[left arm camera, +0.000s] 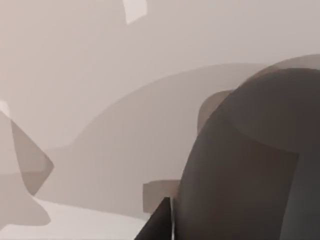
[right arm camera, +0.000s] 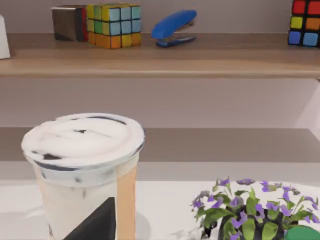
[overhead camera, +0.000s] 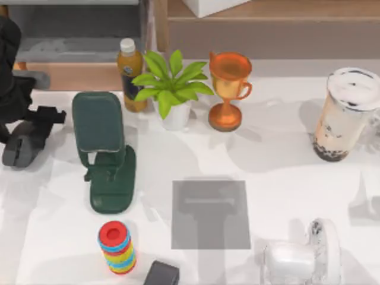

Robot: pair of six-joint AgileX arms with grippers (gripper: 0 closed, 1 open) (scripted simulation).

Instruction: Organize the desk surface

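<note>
The white bench [overhead camera: 285, 178] spreads across nearly the whole top view, from the wooden shelving [overhead camera: 267, 24] along the upper edge down to the bottom of the frame, and it lies underneath and to the right of the left gripper [overhead camera: 27, 139], which sits at the far left edge of the frame, low over the surface; whether its jaws are wide or narrow I cannot tell. Left of centre stands a dark green phone stand [overhead camera: 107, 154], its tilted plate toward the upper left. At the right edge is a bubble tea cup [overhead camera: 344, 113] with a white lid, and in the right wrist view the same cup [right arm camera: 85, 170] fills the lower left, with a purple-flowered plant [right arm camera: 250, 210] at the lower right and shelves behind it. A grey square mat [overhead camera: 210, 215] lies just below centre. In the lower right lies a white object [overhead camera: 303, 255], too blurred to name. Along the upper middle stand a leafy potted plant [overhead camera: 173, 89], an orange trophy [overhead camera: 228, 89] just right of it, and a yellow bottle [overhead camera: 130, 74] just left. A stack of coloured rings [overhead camera: 117, 247] stands at the lower left, with a small dark block [overhead camera: 161, 274] beside it at the bottom edge.
</note>
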